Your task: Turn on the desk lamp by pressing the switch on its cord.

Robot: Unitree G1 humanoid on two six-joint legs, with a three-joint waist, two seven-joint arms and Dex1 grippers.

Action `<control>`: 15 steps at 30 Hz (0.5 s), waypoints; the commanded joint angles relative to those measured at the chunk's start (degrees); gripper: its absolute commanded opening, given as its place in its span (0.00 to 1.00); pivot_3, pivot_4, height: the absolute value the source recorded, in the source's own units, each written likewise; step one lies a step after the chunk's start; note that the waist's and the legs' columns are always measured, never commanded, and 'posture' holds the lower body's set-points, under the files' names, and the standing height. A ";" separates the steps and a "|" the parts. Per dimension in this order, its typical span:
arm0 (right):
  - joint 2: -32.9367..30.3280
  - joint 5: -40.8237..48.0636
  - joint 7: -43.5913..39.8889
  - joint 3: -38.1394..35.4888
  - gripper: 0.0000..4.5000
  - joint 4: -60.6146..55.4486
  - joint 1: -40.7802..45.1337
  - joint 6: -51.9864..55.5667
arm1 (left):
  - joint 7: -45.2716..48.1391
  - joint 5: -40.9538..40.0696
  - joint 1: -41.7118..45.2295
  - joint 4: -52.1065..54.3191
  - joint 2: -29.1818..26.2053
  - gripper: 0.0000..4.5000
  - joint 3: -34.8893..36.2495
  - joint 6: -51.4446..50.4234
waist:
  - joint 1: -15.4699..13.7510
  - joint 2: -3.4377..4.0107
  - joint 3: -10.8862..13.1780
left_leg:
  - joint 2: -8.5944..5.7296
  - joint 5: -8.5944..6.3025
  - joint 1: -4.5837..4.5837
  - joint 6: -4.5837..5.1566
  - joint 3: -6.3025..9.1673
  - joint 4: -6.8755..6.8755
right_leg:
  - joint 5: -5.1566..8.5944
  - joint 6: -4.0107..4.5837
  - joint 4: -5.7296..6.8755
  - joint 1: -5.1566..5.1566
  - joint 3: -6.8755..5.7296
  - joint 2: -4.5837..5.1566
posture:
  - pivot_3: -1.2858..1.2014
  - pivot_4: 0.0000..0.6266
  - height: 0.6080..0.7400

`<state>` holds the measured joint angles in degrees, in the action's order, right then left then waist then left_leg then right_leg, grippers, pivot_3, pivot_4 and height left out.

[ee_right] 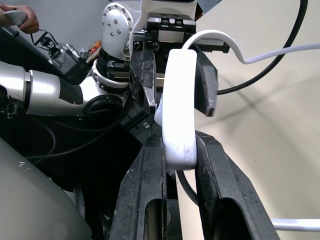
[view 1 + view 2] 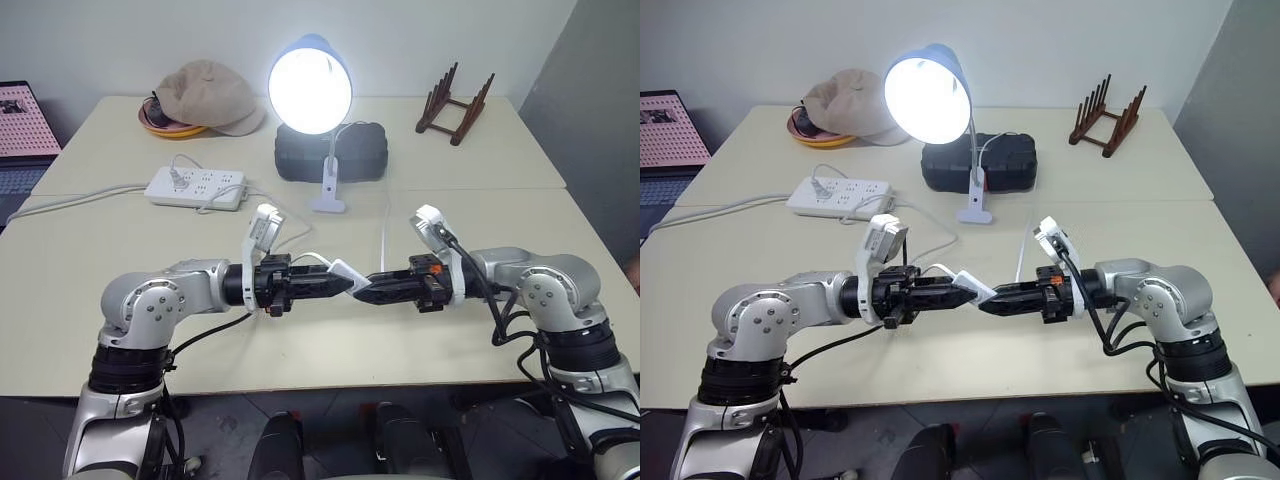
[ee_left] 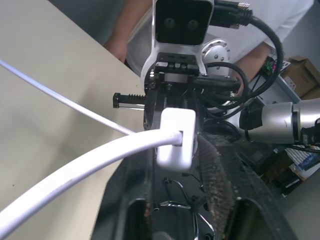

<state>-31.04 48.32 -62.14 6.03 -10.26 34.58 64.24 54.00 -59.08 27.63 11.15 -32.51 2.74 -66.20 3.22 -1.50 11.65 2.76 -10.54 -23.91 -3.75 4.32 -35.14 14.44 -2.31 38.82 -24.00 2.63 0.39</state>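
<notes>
The desk lamp (image 2: 310,90) is lit near the bench's (image 2: 300,360) far edge. Above its near edge, the right tool (image 1: 179,150) is clenched on the switch (image 1: 178,115). The left tool (image 1: 175,85) is opening around its other end.

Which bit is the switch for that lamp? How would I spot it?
Start at the lit desk lamp and follow its thin white cord towards the robot. The switch is the small white oblong lump held above the table between the two pairs of black fingers, far smaller than the many-socket power strip.
</notes>
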 commanded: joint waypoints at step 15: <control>1.80 -32.71 3.94 15.70 0.09 23.96 9.44 -33.17 | -1.58 15.69 -10.16 13.00 -13.12 0.98 5.70 19.87 | -0.31 0.01 0.01 | 0.00 0.00 0.00 -0.01 -0.08 0.07 | 0.18 0.33 -0.05 -0.08 0.06 0.02 | 0.52 0.24 1.00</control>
<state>-29.07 20.29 -58.50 20.29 11.10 42.15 36.79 52.71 -45.73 16.71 21.77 -44.35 6.95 -50.09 2.91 -1.49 11.67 2.76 -10.53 -23.94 -3.76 4.23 -35.07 14.62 -1.98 38.71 -24.07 2.69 0.43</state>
